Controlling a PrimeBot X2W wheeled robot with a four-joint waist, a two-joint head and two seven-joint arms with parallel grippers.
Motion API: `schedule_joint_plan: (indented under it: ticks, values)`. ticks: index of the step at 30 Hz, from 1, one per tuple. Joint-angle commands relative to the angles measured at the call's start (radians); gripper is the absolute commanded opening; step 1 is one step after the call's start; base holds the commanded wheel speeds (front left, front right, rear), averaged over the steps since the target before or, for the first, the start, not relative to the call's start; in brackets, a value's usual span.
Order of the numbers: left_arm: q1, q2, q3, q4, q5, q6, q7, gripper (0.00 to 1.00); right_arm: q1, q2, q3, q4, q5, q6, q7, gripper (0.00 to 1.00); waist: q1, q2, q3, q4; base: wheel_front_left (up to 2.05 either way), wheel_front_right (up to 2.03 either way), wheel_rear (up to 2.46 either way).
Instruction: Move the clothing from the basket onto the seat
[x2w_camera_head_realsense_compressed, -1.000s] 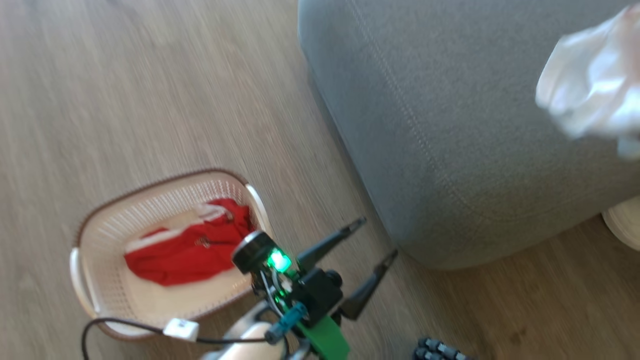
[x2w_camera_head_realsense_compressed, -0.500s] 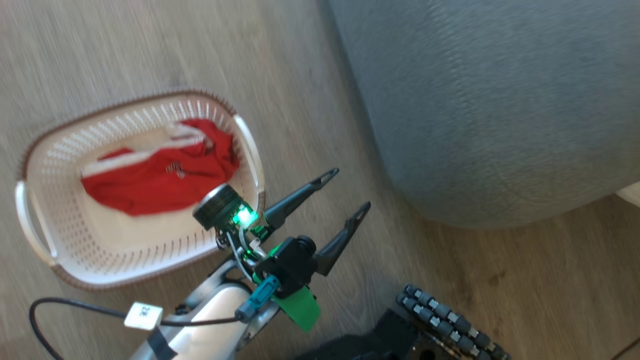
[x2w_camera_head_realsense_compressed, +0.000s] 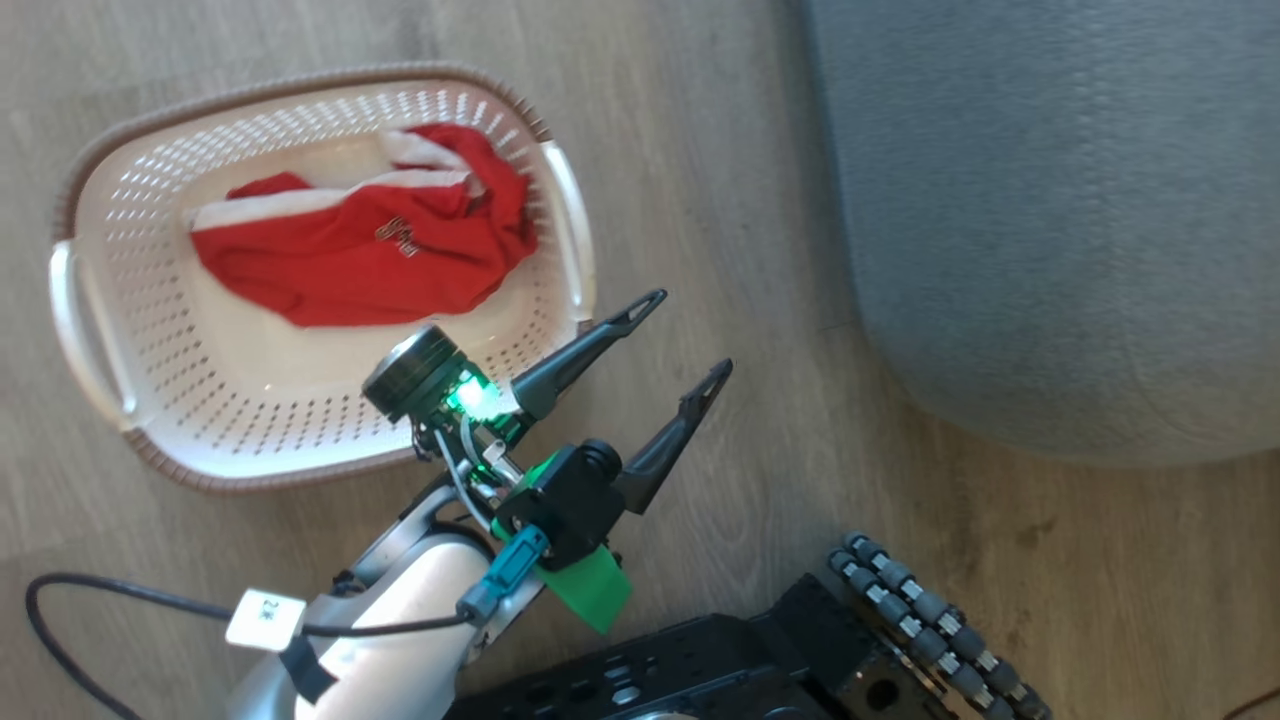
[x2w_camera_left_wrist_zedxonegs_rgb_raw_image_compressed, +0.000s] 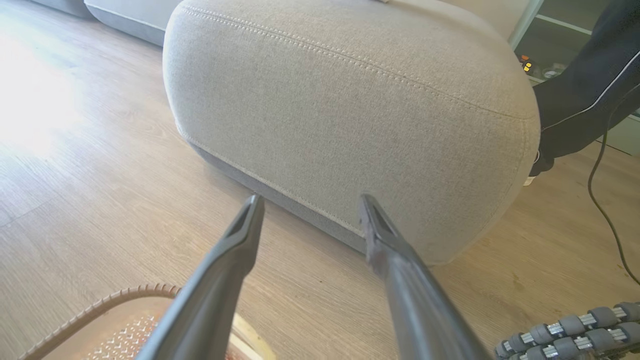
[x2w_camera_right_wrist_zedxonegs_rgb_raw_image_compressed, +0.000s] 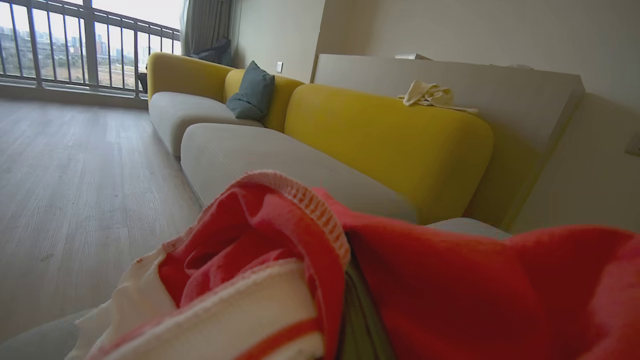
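The white perforated basket (x2w_camera_head_realsense_compressed: 250, 380) stands on the wood floor at the upper left of the head view, with red, white-trimmed clothing (x2w_camera_head_realsense_compressed: 370, 255) lying in it. My left gripper (x2w_camera_head_realsense_compressed: 690, 333) hangs open and empty over the floor, just right of the basket, fingers pointing toward the grey seat (x2w_camera_head_realsense_compressed: 1050, 220). The left wrist view shows the same open gripper (x2w_camera_left_wrist_zedxonegs_rgb_raw_image_compressed: 310, 200) facing the seat's rounded corner (x2w_camera_left_wrist_zedxonegs_rgb_raw_image_compressed: 350, 110), the basket rim (x2w_camera_left_wrist_zedxonegs_rgb_raw_image_compressed: 100, 305) below. In the right wrist view, bunched red and white clothing (x2w_camera_right_wrist_zedxonegs_rgb_raw_image_compressed: 280, 260) covers my right gripper's fingers, low over the seat (x2w_camera_right_wrist_zedxonegs_rgb_raw_image_compressed: 280, 160).
My dark wheeled base (x2w_camera_head_realsense_compressed: 700, 660) with its roller wheel (x2w_camera_head_realsense_compressed: 930, 620) sits at the bottom of the head view. A black cable (x2w_camera_head_realsense_compressed: 100, 590) trails from my left forearm. A person's dark trouser leg stands beside the seat's right end. Yellow backrests (x2w_camera_right_wrist_zedxonegs_rgb_raw_image_compressed: 390, 135) line the sofa.
The head camera has swung, so the basket now sits higher and the seat farther right; the white garment held over the seat has left view. My left gripper stays open beside the basket.
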Motion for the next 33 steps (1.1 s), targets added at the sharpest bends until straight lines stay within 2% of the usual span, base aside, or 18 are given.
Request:
schedule_joint_plan:
  ticks: [1,11,20,21,22,26,29,33]
  values:
    - [0.004,0.002,0.005,-0.031,-0.003,0.004,-0.005,1.00,-0.019,-0.051,-0.001,0.010,-0.014,0.000,-0.002,0.00,-0.0001,0.0000,0.016,0.023,0.00,0.00,0.00]
    - [-0.016,-0.009,-0.008,-0.022,-0.021,0.021,-0.005,1.00,-0.107,-0.108,0.035,0.363,-0.119,0.000,0.082,0.00,-0.0001,0.0000,0.029,0.059,0.00,0.00,0.00]
    - [-0.022,-0.012,-0.011,-0.012,-0.032,0.026,-0.005,1.00,-0.138,-0.100,0.044,0.482,-0.168,0.000,0.085,0.00,-0.0001,0.0000,0.010,0.058,0.00,0.00,0.00]
    - [-0.022,-0.013,-0.012,-0.008,-0.034,0.027,-0.005,1.00,-0.142,-0.101,0.045,0.495,-0.175,0.000,0.081,0.44,-0.0001,0.0000,0.002,0.057,0.00,0.00,0.00]
    - [-0.022,-0.015,-0.013,-0.006,-0.035,0.027,-0.005,1.00,-0.143,-0.104,0.047,0.499,-0.181,0.000,0.079,1.00,-0.0001,0.0000,-0.002,0.056,0.00,0.00,0.00]
    - [-0.025,-0.025,-0.018,-0.002,-0.039,0.025,-0.005,1.00,-0.146,-0.109,0.046,0.513,-0.192,0.000,0.089,1.00,-0.0001,0.0000,-0.022,0.057,0.00,0.00,0.00]
    - [-0.029,-0.044,-0.028,0.006,-0.044,0.019,-0.005,1.00,-0.140,-0.112,0.076,0.534,-0.221,0.000,0.154,1.00,-0.0001,0.0000,-0.063,0.062,0.00,0.00,0.00]
    - [-0.025,-0.072,-0.036,0.014,-0.054,0.012,-0.005,1.00,-0.122,-0.100,0.166,0.550,-0.253,0.000,0.259,1.00,-0.0001,0.0000,-0.125,0.075,0.00,0.00,0.00]
